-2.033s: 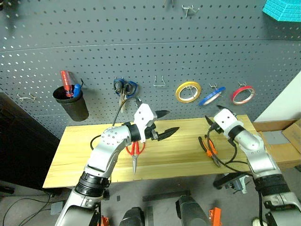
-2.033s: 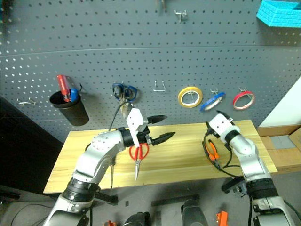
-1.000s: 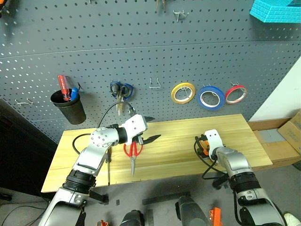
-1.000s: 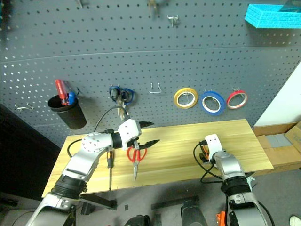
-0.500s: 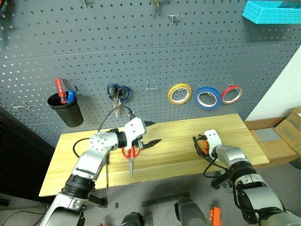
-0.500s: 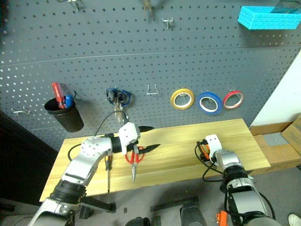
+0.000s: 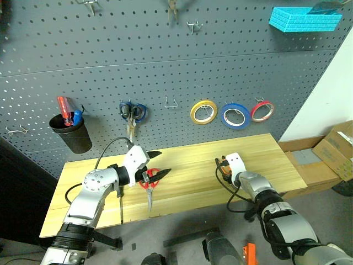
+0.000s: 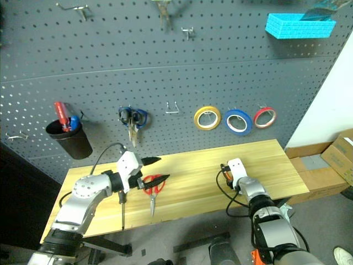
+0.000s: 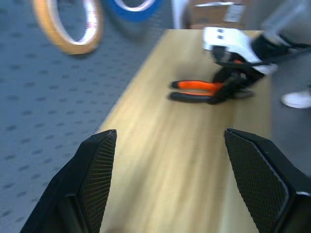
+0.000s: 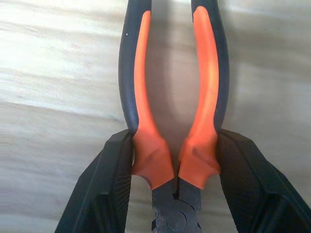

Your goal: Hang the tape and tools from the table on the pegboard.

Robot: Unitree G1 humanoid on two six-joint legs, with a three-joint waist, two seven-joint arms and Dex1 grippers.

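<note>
Your right gripper is clamped on the pliers near their pivot, one finger against each handle, and the handles run away from it along the table. Your left gripper hangs with its jaws wide apart and nothing in them; the red scissors lie on the wood right beneath its fingertips, and the screwdriver lies just beside its wrist. Beyond both, the blue tape hangs on the pegboard between a yellow ring and a red ring.
</note>
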